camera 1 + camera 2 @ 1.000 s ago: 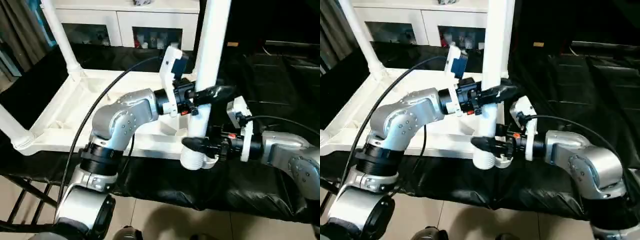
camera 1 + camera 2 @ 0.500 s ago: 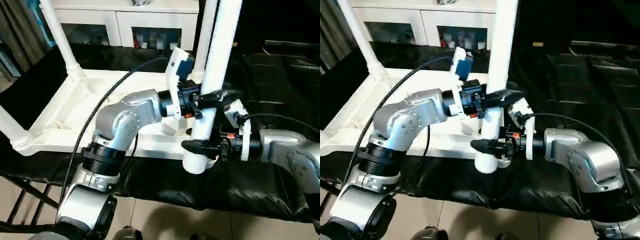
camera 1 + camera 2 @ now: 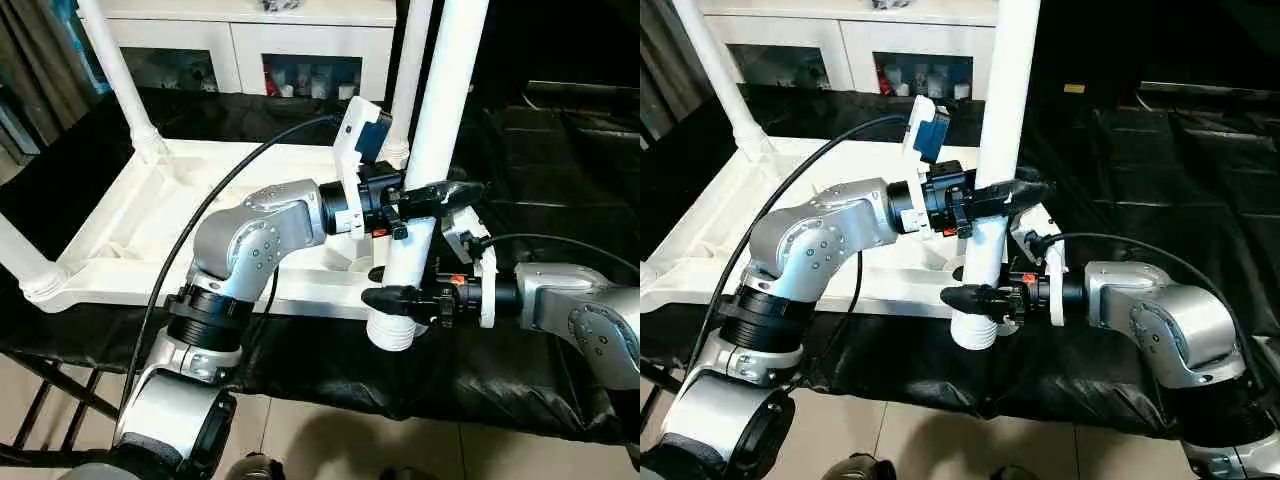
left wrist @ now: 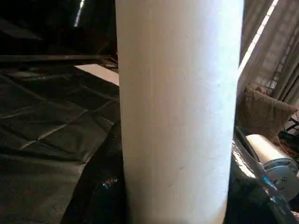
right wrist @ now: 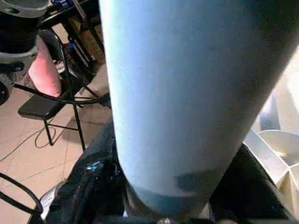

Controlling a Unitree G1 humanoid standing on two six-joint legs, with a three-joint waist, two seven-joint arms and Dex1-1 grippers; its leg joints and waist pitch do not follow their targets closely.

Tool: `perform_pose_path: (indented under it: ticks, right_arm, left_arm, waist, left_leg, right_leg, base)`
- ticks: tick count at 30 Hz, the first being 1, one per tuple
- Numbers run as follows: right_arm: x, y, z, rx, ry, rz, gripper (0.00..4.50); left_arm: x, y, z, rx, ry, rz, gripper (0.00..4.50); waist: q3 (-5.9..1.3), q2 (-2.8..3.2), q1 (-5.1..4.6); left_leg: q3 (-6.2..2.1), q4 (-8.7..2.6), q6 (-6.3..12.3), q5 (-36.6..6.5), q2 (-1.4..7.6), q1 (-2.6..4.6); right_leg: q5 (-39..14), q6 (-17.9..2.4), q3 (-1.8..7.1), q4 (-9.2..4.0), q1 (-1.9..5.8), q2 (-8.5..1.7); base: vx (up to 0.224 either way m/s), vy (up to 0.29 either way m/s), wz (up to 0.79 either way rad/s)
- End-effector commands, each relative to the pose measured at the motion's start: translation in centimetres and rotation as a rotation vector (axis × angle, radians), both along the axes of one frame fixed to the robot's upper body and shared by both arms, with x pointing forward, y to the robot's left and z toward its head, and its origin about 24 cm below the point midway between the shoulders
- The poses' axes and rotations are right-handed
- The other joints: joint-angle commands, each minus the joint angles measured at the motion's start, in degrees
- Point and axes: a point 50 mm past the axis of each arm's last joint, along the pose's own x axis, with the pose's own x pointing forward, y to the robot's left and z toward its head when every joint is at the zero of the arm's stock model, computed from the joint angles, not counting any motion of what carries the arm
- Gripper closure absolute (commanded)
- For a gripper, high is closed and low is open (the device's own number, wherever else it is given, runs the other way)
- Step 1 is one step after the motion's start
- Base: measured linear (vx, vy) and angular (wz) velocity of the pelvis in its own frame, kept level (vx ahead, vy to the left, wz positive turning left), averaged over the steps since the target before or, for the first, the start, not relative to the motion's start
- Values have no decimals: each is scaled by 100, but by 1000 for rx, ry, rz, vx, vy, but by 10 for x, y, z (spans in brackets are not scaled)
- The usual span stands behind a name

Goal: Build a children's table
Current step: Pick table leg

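At the near right corner of the upturned table top [image 3: 150, 215]: one white leg [image 3: 430, 180], near upright, its ribbed end hanging just off the edge over black cloth [image 3: 540, 370]. Right gripper [image 3: 395, 298], jaws part-closed on leg's lower end; left gripper [image 3: 432, 192] clamped higher. Beyond, three fitted legs; white cabinet [image 3: 250, 40] behind.

The top of the held leg [image 3: 440, 130] runs off the upper edge of the head views. The leg hides the corner socket behind it, so whether its ribbed end touches the tabletop [image 3: 130, 215] cannot be told. Two other legs [image 3: 115, 70] are cut off at the picture edges. The things behind the cabinet's [image 3: 300, 40] glass doors are too small to name.
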Motion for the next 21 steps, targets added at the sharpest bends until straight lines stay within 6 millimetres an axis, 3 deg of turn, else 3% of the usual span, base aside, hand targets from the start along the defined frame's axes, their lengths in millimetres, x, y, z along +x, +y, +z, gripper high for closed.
perform_pose_path:
  ticks: [1,3,4,9,16,21]
  right_arm:
    - [-4,1,-1,5,16,32,260]
    - [-4,2,-1,8,14,30,260]
    - [-3,2,-1,9,10,26,260]
    - [2,6,2,52,-63,-60,260]
    - [20,9,-1,123,-142,-321,260]
    - [34,-1,-5,122,-260,-541,260]
  left_arm:
    - [1,-1,11,-17,-31,-2,267]
    - [2,-1,11,-16,-36,9,267]
    - [3,-1,12,-13,-41,17,211]
    - [6,1,20,-120,-72,55,167]
    - [18,10,34,-335,-62,234,154]
    - [22,23,22,-271,-139,234,154]
  waist:
    - [-487,-156,9]
    - [-488,-157,11]
    - [-490,-159,12]
    - [-496,-148,16]
    - [-511,-148,-6]
    - [-529,-90,-9]
  left_leg:
    - [-108,-388,197,-922,177,125]
    - [-109,-385,199,-916,175,119]
    - [-110,-385,199,-910,175,118]
    - [-111,-384,205,-934,177,117]
    - [-104,-384,129,-986,163,104]
    - [-117,-413,41,-990,158,132]
  right_leg:
    - [-1706,-1083,208,-459,318,-270]
    - [-1734,-1077,207,-461,322,-274]
    - [-1731,-1073,204,-461,324,-273]
    - [-1739,-1093,197,-479,318,-279]
    - [-1674,-1091,186,-467,311,-272]
    - [-1720,-898,184,-479,281,-259]
  base:
    - [0,0,0]
    - [0,0,0]
    - [0,0,0]
    - [0,0,0]
    - [0,0,0]
    - [0,0,0]
